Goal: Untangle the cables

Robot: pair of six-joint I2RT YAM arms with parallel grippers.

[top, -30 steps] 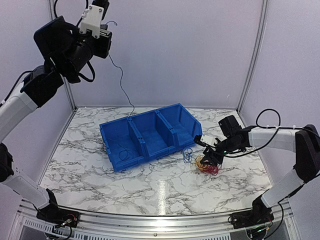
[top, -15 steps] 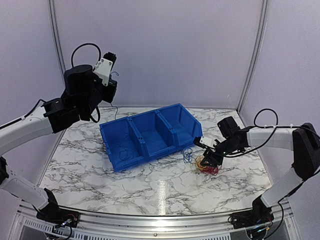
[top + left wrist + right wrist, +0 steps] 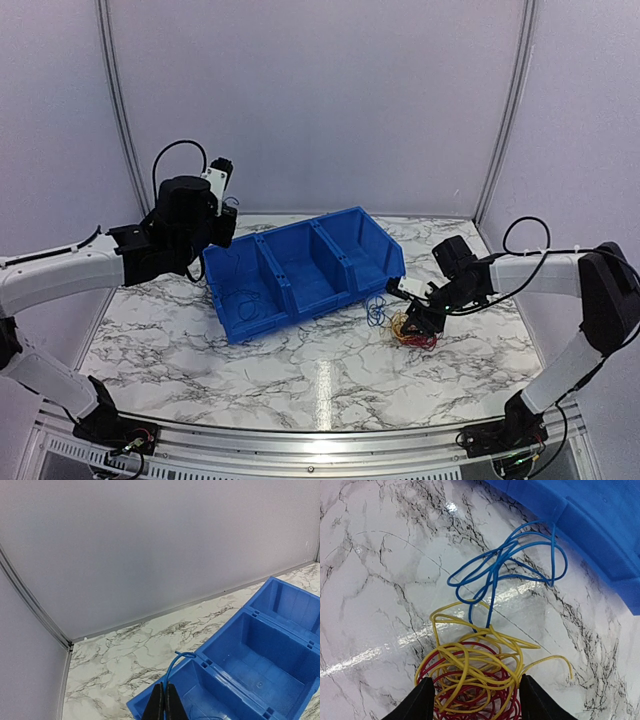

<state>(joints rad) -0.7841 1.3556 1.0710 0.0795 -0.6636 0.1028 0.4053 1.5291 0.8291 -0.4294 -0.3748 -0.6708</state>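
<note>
My left gripper (image 3: 226,222) (image 3: 164,701) hangs over the left end of the blue bin (image 3: 290,229) (image 3: 220,645), shut on a thin blue cable (image 3: 176,670) whose free end curls above the fingertips. More blue cable (image 3: 243,304) lies in the bin's left compartment. On the table right of the bin sits a red and yellow cable bundle (image 3: 414,334) (image 3: 475,675). My right gripper (image 3: 413,325) (image 3: 477,702) is part open around it, a finger touching each side. A looped blue cable (image 3: 376,312) (image 3: 510,565) runs from the bundle toward the bin.
The bin (image 3: 600,525) has three compartments and lies at a slant across the marble table (image 3: 300,365). Its middle and right compartments hold nothing I can see. Grey walls with metal corner posts (image 3: 118,110) close the back and sides.
The left arm has come down from high at the back left to just over the bin's left end, still holding the blue cable, which has gone slack. The right arm has barely moved.
</note>
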